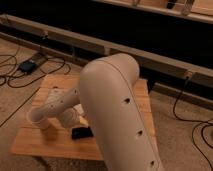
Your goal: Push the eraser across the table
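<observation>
The black eraser (81, 133) lies flat on the light bamboo table (45, 146), near the front middle, with its right end hidden behind my big arm link (117, 107). My forearm bends back from an elbow at the left (39, 116). The gripper (75, 120) sits low over the table, right behind the eraser and close to it. Whether it touches the eraser cannot be told.
A small white object (55, 93) stands at the table's back left, partly behind the forearm. Cables and a black power brick (27, 65) lie on the carpet at the left, with more cables (192, 120) at the right. A dark wall with a rail runs behind the table.
</observation>
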Motion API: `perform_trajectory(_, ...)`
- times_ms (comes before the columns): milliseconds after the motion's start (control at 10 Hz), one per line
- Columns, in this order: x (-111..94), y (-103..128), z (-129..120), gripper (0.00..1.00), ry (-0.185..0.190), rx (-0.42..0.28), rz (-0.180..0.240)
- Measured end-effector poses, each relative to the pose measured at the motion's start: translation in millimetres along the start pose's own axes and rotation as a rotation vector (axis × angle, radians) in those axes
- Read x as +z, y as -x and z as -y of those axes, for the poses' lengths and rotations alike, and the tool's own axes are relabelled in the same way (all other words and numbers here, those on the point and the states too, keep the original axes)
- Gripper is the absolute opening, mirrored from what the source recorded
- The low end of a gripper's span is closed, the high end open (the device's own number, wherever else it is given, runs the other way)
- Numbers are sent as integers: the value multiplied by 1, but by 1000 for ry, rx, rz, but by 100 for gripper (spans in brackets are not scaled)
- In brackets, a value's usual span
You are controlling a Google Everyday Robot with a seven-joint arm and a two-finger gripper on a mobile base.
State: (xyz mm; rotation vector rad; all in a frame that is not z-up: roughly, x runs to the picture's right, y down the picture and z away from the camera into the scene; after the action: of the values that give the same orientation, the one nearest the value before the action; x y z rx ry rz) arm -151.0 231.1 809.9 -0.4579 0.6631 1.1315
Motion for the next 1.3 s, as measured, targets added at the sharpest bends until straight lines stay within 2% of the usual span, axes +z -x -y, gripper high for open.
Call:
perform_trajectory(600, 5, 3, 44, 65, -24, 75, -21)
perform_trajectory(1300, 18, -8, 82, 65, -37, 154, -72)
